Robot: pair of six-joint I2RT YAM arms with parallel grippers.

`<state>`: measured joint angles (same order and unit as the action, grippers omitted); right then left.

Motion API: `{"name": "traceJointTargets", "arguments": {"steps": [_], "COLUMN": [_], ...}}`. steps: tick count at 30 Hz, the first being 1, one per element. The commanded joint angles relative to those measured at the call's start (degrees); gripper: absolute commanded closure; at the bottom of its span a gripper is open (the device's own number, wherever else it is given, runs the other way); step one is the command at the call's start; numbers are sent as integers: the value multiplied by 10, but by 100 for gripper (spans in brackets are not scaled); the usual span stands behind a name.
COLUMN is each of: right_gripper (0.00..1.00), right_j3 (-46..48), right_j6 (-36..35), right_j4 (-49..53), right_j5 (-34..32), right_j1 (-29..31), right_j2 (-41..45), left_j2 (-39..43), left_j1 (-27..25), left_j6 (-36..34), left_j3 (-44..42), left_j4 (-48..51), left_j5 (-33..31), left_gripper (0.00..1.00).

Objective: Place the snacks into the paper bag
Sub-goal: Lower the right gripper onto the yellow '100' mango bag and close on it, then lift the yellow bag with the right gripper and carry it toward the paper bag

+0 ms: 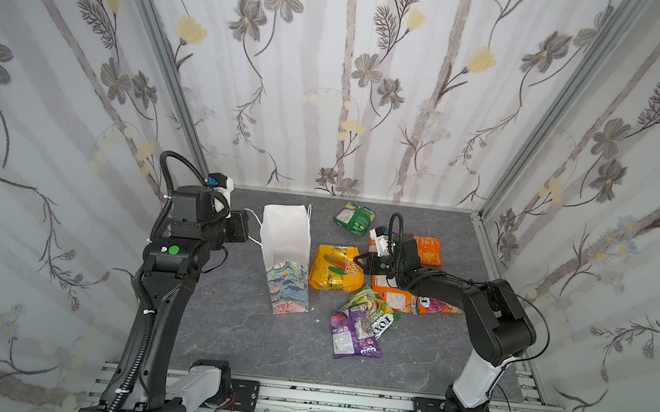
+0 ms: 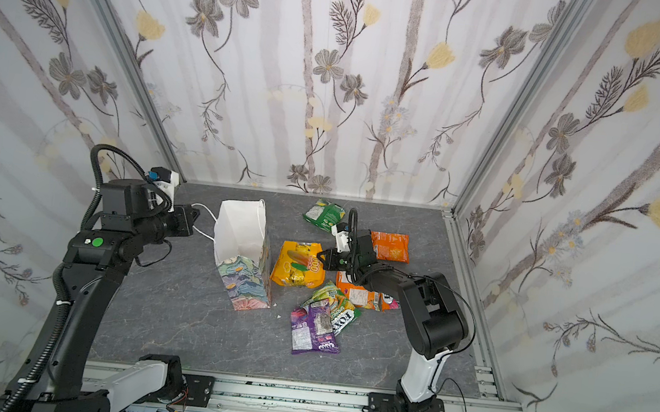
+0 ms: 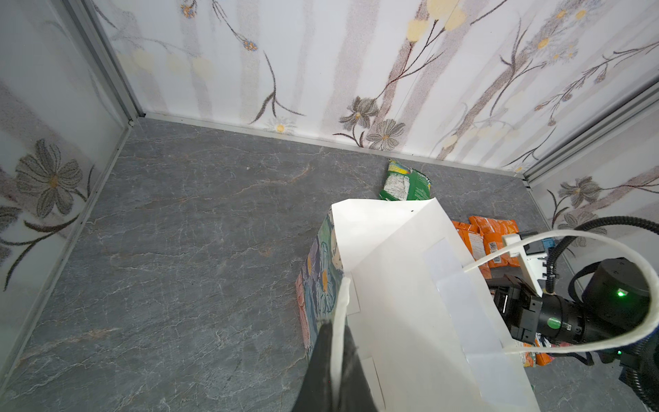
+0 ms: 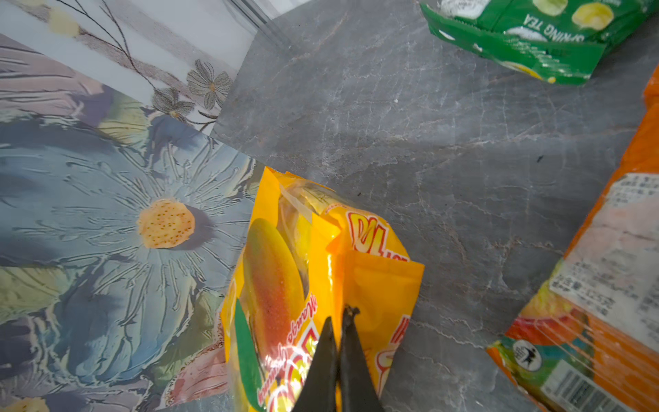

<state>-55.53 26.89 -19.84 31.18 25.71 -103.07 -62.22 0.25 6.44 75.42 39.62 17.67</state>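
Observation:
The paper bag [image 1: 285, 248] stands upright left of centre, its mouth open and white inside. My left gripper [image 3: 337, 323] is shut on one of the bag's white cord handles [image 3: 338, 303], just left of the bag's rim. My right gripper [image 4: 339, 315] is shut on a fold of a yellow snack packet [image 4: 285, 278] that lies against the bag's right side [image 4: 107, 214]. Other snacks lie loose on the table: a green one [image 1: 354, 218] at the back, orange ones [image 1: 428, 251] [image 1: 394, 297] around my right arm, and a green FOX'S one [image 1: 374, 310] under a purple one [image 1: 352, 334] in front.
Floral-papered walls close in the grey stone-look table [image 1: 240, 331] on three sides. A metal rail [image 1: 333, 399] with both arm bases runs along the front edge. My right forearm [image 1: 437, 285] stretches low over the orange packets.

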Motion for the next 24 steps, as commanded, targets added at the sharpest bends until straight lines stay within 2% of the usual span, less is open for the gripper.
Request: {"name": "traceJointTargets", "arguments": {"steps": [1, 13, 24], "right_gripper": [100, 100, 100], "right_j3": [-10, -30, -25], "right_j6": [13, 27, 15], "right_j4": [-15, -7, -5], "right_j5": [15, 39, 42], "right_j1": [0, 2, 4], "right_j2": [19, 67, 146], "left_j2": [-4, 3, 3], "left_j1": [0, 0, 0], "left_j6": [-2, -9, -10], "left_j3": [2, 5, 3], "left_j4": [-10, -15, -16], "left_j5": [7, 6, 8], "left_gripper": [97, 100, 100]}}
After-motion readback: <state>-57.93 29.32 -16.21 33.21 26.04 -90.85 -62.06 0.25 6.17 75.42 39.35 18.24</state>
